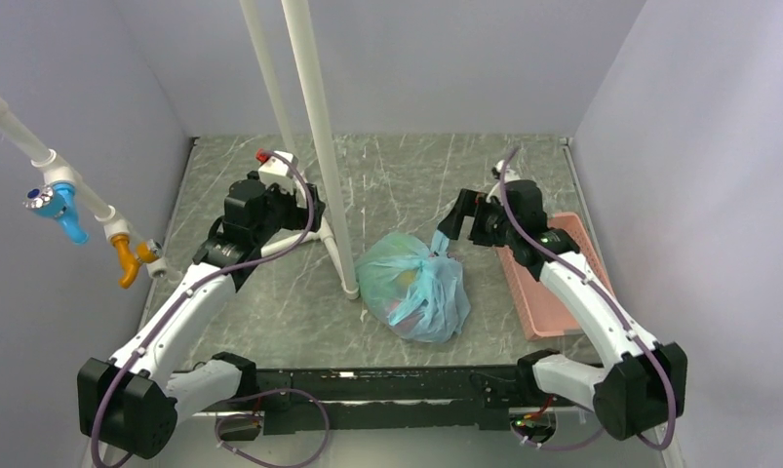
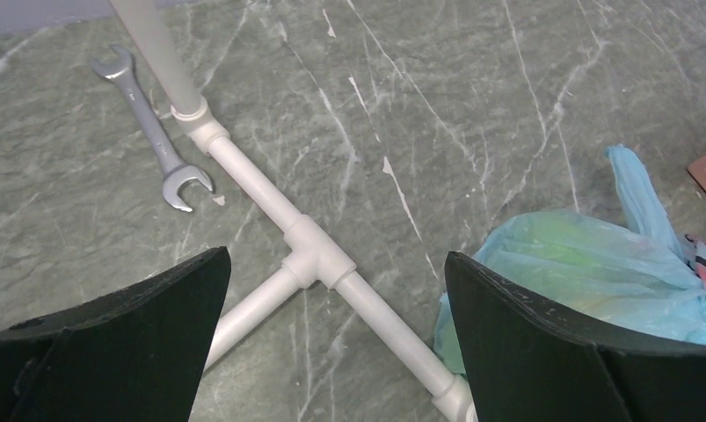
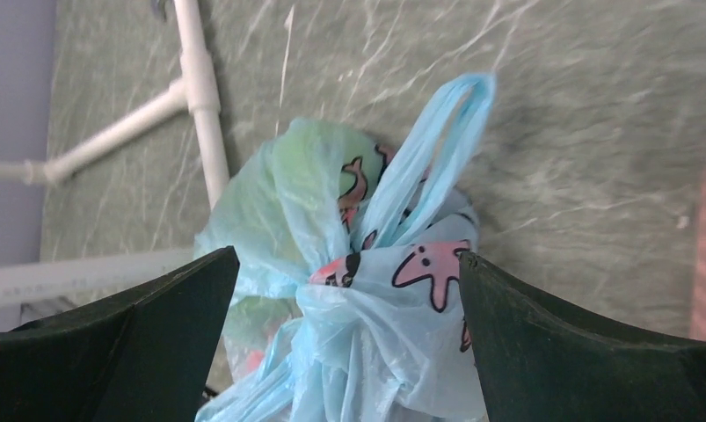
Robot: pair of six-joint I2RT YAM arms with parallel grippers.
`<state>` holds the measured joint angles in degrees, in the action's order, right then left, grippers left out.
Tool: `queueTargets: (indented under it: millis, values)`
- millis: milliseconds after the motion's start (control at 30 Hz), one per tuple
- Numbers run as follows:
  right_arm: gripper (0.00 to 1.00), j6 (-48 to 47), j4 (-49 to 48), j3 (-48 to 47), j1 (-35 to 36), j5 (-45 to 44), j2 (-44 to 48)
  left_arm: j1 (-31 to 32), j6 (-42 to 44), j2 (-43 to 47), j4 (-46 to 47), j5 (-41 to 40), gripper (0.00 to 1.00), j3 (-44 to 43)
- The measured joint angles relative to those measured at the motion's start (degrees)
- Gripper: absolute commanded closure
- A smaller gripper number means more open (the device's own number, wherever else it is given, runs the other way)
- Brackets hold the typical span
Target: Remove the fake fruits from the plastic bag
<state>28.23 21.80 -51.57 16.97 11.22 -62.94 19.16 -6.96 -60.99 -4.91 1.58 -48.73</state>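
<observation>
The plastic bag sat mid-table, nearest the arm bases, tied shut at a knot. The fake fruits were only coloured smudges through its film. A pink tray lay just to its right. Just beyond the bag, the right gripper hovered over a loop handle, jaws wide and holding nothing. The left gripper, also wide and empty, hung above the white pipe stand; a wrench lay farther off. The knot probably needed loosening first. One gripper could pinch a loop close to the knot while the other pinned the bag, then pull slowly so the film would not tear.
</observation>
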Motion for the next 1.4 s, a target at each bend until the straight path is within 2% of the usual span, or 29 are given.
queueTargets:
  millis: [167,267,400,500,633,833,900,1233,1333,1400]
  values:
    - [0.08,-1.9,-0.7,0.3,5.4,3.9,-6.1,-0.1,0.0,-1.7,-1.0,3.9,0.01,-1.3]
    - [0.09,-3.6,-0.9,0.1,11.5,2.9,-10.8,-0.2,0.0,-5.0,-2.3,8.7,0.01,-3.4]
    - [0.08,-5.2,-0.3,-1.7,18.9,-2.5,-16.5,-0.2,0.0,-9.7,-4.3,14.5,0.01,-5.9]
    - [0.08,-6.3,1.0,-5.4,23.9,-11.6,-21.5,-0.6,0.0,-11.5,-6.2,17.7,0.01,-6.5]
    - [0.13,-6.6,1.0,-7.7,27.4,-18.7,-25.0,-1.1,0.0,-14.1,-7.5,22.7,0.03,-7.8]
    - [0.47,-8.9,-1.1,-9.6,27.5,-20.4,-28.5,-1.1,0.1,-20.6,-8.5,28.6,0.08,-10.2]
    - [0.54,-10.3,-2.4,-11.5,27.5,-19.5,-30.6,-1.1,0.1,-22.8,-9.1,30.5,0.11,-10.5]
    - [0.54,-13.1,-6.4,-16.2,26.8,-15.5,-33.9,1.5,0.2,-31.7,-10.1,38.5,0.16,-13.0]
    - [0.5,-13.0,-7.9,-16.0,26.5,-14.2,-33.8,2.6,0.3,-33.6,-10.6,38.7,0.24,-14.2]
    - [0.41,-12.6,-9.0,-15.5,26.4,-13.3,-33.6,3.2,0.4,-34.8,-10.7,38.7,0.35,-15.0]
